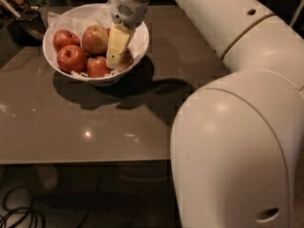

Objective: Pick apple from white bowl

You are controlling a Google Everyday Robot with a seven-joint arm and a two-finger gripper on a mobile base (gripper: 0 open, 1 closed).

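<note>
White casing of the robot arm fills the right of the view. We note that it reaches over the grey-brown bench from that side, so the wrist hangs above the far-left corner. The white bowl stands there, lined with crumpled paper that beds the fruit. The gripper points steeply down into the bowl's right half, low among the fruit; whether it is clenched or released we cannot tell. The apple lies against the right wall, mostly hidden behind the gripper. Three red apples and a streaked apple crowd the left, which we judge explains the approach along the right wall.
</note>
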